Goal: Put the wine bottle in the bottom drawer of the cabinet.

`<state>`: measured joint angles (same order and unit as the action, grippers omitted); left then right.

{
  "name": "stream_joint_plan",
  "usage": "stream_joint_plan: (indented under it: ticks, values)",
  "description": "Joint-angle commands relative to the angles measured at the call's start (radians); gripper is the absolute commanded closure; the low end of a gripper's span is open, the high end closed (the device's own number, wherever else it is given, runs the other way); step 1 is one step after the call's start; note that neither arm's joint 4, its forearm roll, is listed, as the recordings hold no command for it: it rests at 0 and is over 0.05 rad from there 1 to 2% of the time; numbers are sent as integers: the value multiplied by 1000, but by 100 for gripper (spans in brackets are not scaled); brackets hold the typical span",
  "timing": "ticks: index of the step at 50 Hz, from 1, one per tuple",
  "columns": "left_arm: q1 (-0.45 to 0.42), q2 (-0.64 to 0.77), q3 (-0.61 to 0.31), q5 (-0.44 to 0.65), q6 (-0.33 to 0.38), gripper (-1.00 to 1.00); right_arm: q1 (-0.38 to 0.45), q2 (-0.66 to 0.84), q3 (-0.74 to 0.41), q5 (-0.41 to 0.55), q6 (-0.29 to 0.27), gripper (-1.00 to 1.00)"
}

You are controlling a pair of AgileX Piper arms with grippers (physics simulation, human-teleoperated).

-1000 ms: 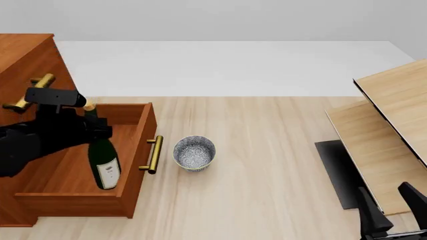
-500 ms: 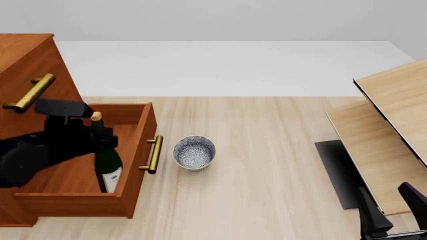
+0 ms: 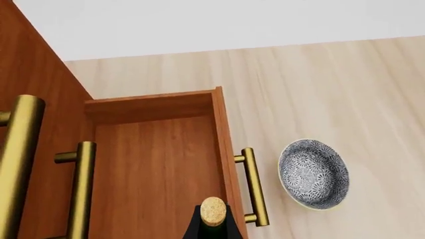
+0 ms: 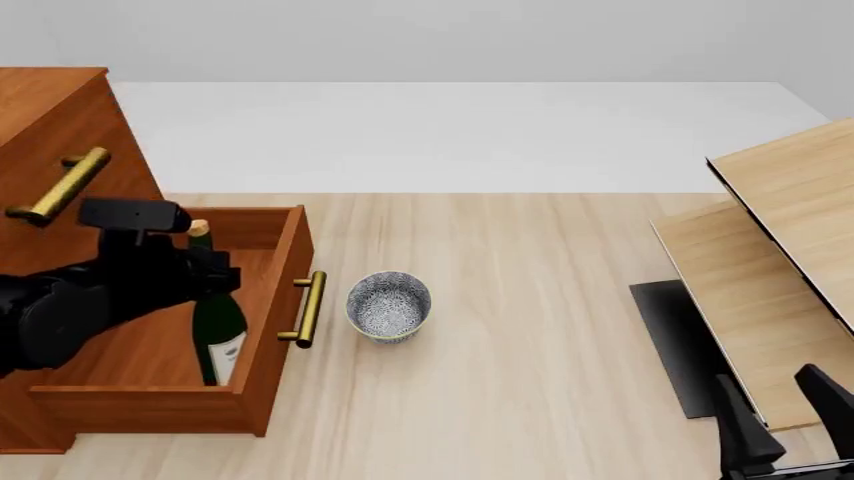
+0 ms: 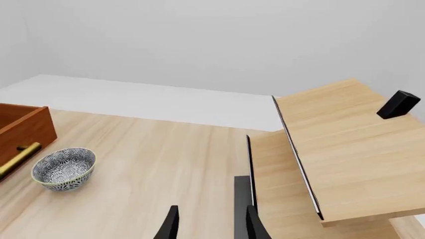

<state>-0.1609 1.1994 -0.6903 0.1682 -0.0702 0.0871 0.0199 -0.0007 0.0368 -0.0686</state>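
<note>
The left gripper [image 4: 200,275] hangs over the pulled-out bottom drawer [image 4: 160,345] in the front view, clamped on the neck of the wine bottle [image 4: 218,335]. The bottle stands nearly upright inside the drawer box, close behind the drawer front, its white label facing the camera and its tan cap poking up past the black arm. Gripping high on the neck looks sensible — it keeps the fingers clear of the drawer walls. Whether the base touches the drawer floor I cannot tell. A speckled bowl [image 4: 388,305] sits on the table at about 3 o'clock from the drawer's brass handle [image 4: 306,309], just beside it but apart. The cabinet [image 4: 54,140] rises at 10 o'clock. The right gripper [image 4: 787,420] is parked low at 5 o'clock of the scene, well away beside pale wood furniture [image 4: 787,260].

From the left wrist, the bottle's cap [image 3: 213,208] and dark shoulders show at the frame's edge, with the open drawer [image 3: 156,169] beyond; the fingertips themselves show on both sides of the cap.

From the right wrist, the two dark fingertips [image 5: 171,225] stand apart with nothing between them — idle, to my eye, since the job needs only one arm now. The bowl [image 5: 63,168] and a corner of the drawer [image 5: 23,127] sit far off.
</note>
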Motion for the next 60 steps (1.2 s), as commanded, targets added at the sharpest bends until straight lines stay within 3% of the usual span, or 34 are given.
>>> stream_joint_plan:
  ticks: [1, 10, 17, 31, 32, 43, 60]
  values:
    - [8, 73, -10, -31, -4, 100, 0, -1, 0, 2, -1, -100]
    - [29, 163, -57, -60, -2, 100, -3, -5, 0, 5, -1, -100]
    - [13, 206, -75, -72, -56, 100, -4, -11, 0, 13, 2, -100]
    - [25, 278, -134, -89, -65, 100, -7, -14, 0, 16, -1, -100]
    - [24, 286, -140, -90, -97, 100, -7, -14, 0, 17, -2, -100]
    - [31, 337, -186, -88, -69, 100, -9, -15, 0, 17, -1, -100]
    - [55, 414, -234, -114, -93, 100, -10, -8, 0, 13, -4, -100]
